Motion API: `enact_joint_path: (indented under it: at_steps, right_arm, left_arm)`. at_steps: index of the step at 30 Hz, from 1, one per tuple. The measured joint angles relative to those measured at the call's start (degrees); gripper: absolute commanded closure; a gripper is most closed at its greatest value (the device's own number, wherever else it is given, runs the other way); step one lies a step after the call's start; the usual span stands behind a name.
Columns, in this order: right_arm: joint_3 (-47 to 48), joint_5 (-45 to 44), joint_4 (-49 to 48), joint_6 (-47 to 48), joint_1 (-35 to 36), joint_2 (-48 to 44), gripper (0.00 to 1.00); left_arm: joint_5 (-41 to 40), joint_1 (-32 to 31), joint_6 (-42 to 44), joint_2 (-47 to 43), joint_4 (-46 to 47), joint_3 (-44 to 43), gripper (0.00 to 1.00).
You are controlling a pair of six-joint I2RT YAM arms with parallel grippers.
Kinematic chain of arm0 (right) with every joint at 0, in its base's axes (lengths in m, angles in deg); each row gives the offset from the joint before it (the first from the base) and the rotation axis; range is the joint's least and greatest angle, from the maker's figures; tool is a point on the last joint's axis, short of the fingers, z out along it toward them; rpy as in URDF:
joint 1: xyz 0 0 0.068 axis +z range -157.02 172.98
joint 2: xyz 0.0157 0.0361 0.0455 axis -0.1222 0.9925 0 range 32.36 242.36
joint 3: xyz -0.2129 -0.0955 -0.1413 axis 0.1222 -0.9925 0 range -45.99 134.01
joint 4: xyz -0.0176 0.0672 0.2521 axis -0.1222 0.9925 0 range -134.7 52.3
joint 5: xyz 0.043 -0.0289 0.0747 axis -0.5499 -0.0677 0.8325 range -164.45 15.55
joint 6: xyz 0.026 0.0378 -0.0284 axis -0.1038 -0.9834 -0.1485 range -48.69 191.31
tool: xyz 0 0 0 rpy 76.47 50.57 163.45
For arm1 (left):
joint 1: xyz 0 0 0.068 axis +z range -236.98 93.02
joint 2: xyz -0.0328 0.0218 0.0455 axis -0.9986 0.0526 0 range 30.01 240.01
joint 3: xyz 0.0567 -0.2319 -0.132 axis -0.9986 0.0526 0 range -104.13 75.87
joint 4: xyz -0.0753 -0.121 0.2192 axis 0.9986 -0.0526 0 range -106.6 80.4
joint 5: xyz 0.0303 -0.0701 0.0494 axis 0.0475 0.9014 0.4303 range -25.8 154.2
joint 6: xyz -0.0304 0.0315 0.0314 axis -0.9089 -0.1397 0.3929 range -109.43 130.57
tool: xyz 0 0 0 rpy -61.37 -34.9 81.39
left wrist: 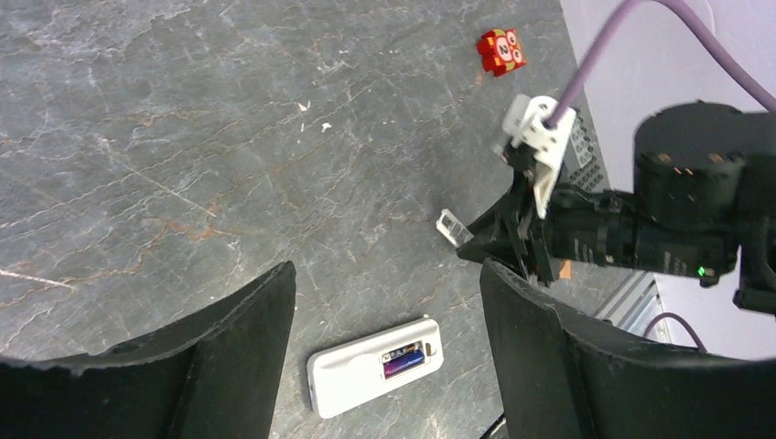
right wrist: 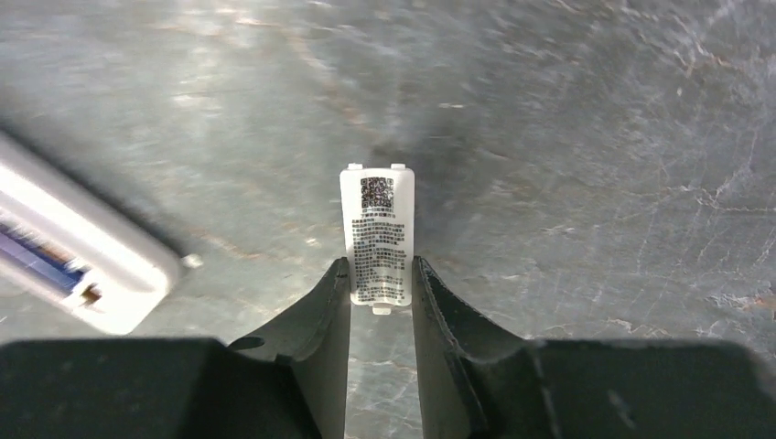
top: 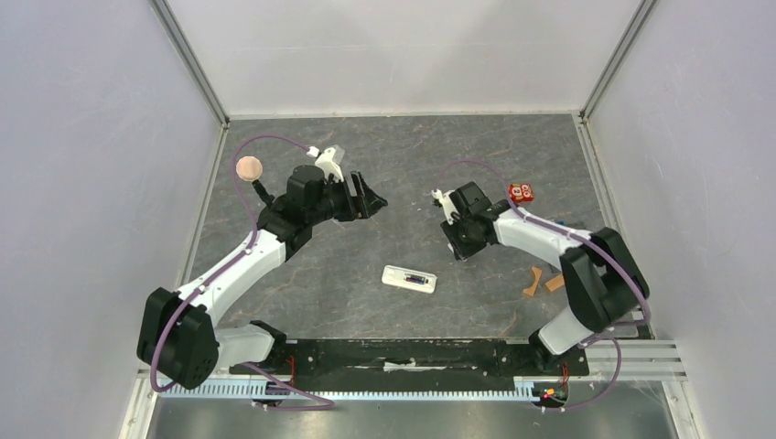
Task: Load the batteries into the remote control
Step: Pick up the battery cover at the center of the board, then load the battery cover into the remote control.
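The white remote control (top: 409, 279) lies back-up on the grey table between the arms, its bay open. One dark purple-blue battery (left wrist: 404, 362) lies in the bay of the remote (left wrist: 357, 373). My left gripper (left wrist: 386, 274) is open and empty, held above and behind the remote. My right gripper (right wrist: 380, 265) is shut on a small white battery cover (right wrist: 378, 229) with a printed label, held just above the table to the right of the remote (right wrist: 82, 274). The cover also shows in the left wrist view (left wrist: 453, 227). In the top view the right gripper (top: 457, 249) hides it.
A small red block (top: 522, 192) sits at the back right, also in the left wrist view (left wrist: 501, 50). Tan wooden pieces (top: 543, 281) lie by the right arm's base. A round peach thing with a black handle sits at the back left. Grey walls ring the table.
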Motion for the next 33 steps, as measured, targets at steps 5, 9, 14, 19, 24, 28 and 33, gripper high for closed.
enact_joint_path:
  at_steps: [5,9,14,19,24,28,33]
  right_arm:
    - [-5.1,2.1,-6.4,1.6,5.1,-10.4,0.79]
    - [-10.1,4.0,-13.8,3.6,8.7,-20.2,0.76]
    - [-17.3,6.6,-22.1,6.6,13.4,-32.0,0.76]
    - [-17.6,7.1,-24.9,8.0,16.7,-35.6,0.76]
    - [-17.6,6.1,-26.1,8.9,19.7,-38.6,0.76]
    - [-17.6,5.6,-26.6,9.5,21.6,-39.6,0.76]
    - [-16.8,4.3,-24.1,10.1,22.8,-38.9,0.75]
  left_arm:
    - [1.9,0.0,0.0,0.0,1.4,0.0,0.22]
    - [2.8,0.1,0.0,-0.6,1.5,0.0,0.22]
    - [2.9,0.3,0.0,-2.1,2.3,0.3,0.22]
    - [4.6,0.3,0.0,-3.7,4.4,1.8,0.23]
    - [9.4,0.3,0.0,-4.4,6.1,2.6,0.25]
    - [14.6,0.3,0.0,-4.7,7.6,3.2,0.26]
    - [18.3,0.3,0.0,-5.1,7.8,4.1,0.28]
